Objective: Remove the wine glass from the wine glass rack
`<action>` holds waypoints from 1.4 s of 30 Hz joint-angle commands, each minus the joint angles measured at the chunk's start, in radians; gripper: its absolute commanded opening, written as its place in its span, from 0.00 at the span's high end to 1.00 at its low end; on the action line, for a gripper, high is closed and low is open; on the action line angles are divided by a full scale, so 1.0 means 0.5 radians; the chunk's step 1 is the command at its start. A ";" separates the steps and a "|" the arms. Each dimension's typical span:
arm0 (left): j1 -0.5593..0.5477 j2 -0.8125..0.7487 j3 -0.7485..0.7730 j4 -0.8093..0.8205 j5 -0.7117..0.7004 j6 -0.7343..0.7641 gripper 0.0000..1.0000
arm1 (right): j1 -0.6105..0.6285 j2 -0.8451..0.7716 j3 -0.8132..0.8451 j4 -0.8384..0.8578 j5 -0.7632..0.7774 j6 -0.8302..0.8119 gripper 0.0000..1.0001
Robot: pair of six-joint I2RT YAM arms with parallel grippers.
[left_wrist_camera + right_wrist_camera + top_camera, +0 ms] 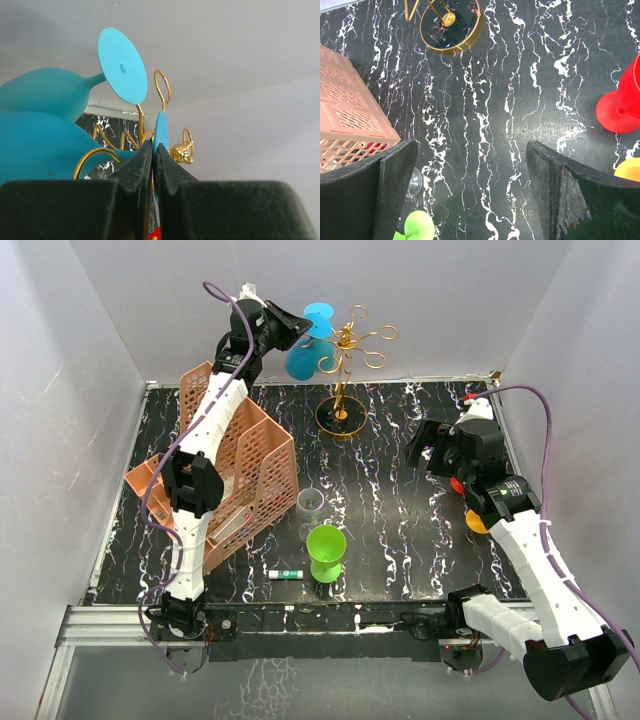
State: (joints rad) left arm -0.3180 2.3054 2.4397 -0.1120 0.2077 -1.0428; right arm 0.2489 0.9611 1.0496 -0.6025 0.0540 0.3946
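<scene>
While the pink basket [240,480] sat at the left of the counter [400,530], the left gripper [155,150] hung high behind it, clenched on the thin foot of a blue wine glass [161,131] at the looped arms of the gold rack [348,350], with a second blue glass [122,65] just beside. Farther right, the right gripper [470,150] hovered released over the counter, near a red glass [622,107].
</scene>
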 commanded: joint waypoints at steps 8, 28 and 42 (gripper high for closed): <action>0.044 0.004 0.088 0.161 0.017 -0.080 1.00 | 0.011 -0.041 0.015 0.083 0.043 -0.018 0.01; 0.468 -0.315 -0.009 0.138 0.209 -0.090 1.00 | 0.011 -0.018 0.089 0.030 -0.006 0.077 0.01; 0.452 -1.331 -0.975 0.809 0.895 -0.282 1.00 | 0.009 -0.119 0.146 0.126 -0.551 0.276 0.01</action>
State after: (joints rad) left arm -0.0708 1.8156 2.0781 0.0486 0.5083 -1.1156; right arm 0.2489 0.9550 1.0763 -0.6239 -0.0826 0.4679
